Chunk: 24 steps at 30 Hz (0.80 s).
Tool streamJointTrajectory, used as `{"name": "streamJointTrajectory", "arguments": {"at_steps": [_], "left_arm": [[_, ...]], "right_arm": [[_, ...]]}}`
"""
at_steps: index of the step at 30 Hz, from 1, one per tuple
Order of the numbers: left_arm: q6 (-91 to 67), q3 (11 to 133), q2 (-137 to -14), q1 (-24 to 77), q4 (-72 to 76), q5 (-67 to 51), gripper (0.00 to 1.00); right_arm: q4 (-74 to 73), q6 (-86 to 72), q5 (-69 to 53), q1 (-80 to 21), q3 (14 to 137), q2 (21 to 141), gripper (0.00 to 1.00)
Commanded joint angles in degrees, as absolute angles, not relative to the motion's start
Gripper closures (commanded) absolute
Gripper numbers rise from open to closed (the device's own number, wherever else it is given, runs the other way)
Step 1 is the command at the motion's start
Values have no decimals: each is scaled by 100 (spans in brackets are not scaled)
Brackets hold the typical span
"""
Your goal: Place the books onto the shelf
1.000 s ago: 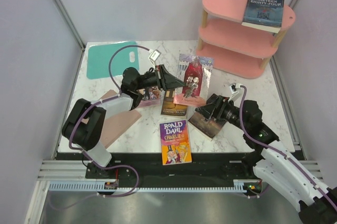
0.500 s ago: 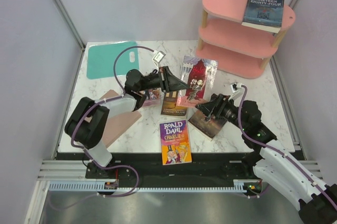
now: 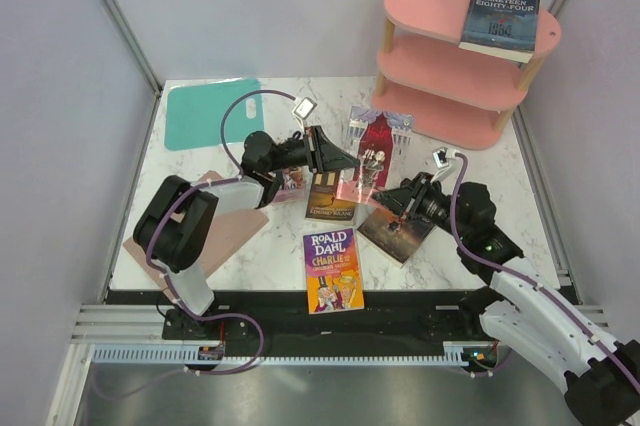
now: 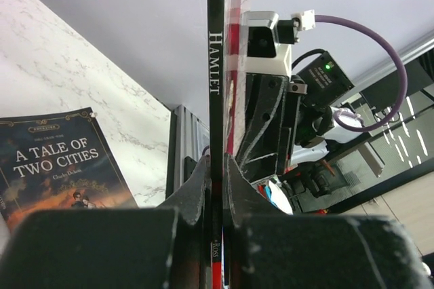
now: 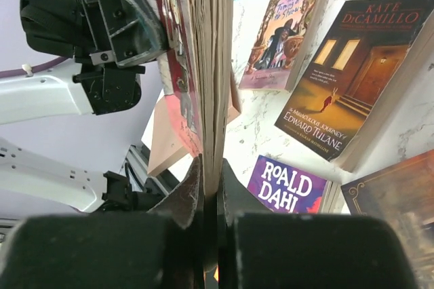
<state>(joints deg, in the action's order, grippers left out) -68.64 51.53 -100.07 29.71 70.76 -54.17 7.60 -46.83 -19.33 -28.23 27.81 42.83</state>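
Note:
A red Hamlet paperback (image 3: 376,149) hangs upright above the table's middle, held from both sides. My left gripper (image 3: 348,160) is shut on its spine (image 4: 215,65), jaws pinching it (image 4: 215,167). My right gripper (image 3: 383,196) is shut on the page edge (image 5: 211,51) from below (image 5: 211,170). Flat on the table lie the Roald Dahl book (image 3: 333,269), A Tale of Two Cities (image 3: 398,231), the brown Edward Tulane book (image 3: 330,198) and a pink book (image 5: 285,34). The pink shelf (image 3: 440,61) stands at the back right with a dark Nineteen Eighty-Four book (image 3: 500,18) on its top board.
A teal mat (image 3: 205,111) lies at the back left. A brown cardboard sheet (image 3: 215,236) lies under the left arm. Grey walls close in the table on the left, back and right.
My right gripper has moved up to the Hamlet book and closed on its page edge. The left gripper has carried the book slightly right, still holding the spine.

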Motion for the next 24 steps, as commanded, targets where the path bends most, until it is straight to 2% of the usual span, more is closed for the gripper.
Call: {"name": "streamJointTrajectory", "arguments": {"at_steps": [1, 2, 5, 8, 14, 17, 24], "left_arm": [[-6962, 5563, -10116, 3041, 7111, -5449, 90], [-6770, 5572, -10116, 3041, 6980, -5458, 77], [-6164, 5511, -10038, 3015, 6269, -5485, 55], [-5374, 5195, -9704, 2936, 5364, -5195, 45], [-3685, 4668, -8597, 2874, 2490, -3518, 37], [-3481, 4325, -8114, 2874, 2110, -2928, 32], [-3577, 3482, -7568, 2892, 2249, -3128, 30]], "right_arm": [[616, -4650, -1934, -2839, 3102, 4281, 100], [563, -4641, -1742, -2830, 3103, 4245, 100], [361, -4614, -1556, -2804, 3146, 4297, 100], [299, -4553, -1521, -2734, 3269, 4456, 100], [273, -4386, -1766, -2400, 3770, 5201, 100], [290, -4316, -2030, -2128, 4051, 5536, 100], [957, -4491, -3320, -1022, 4333, 6274, 100]]}}
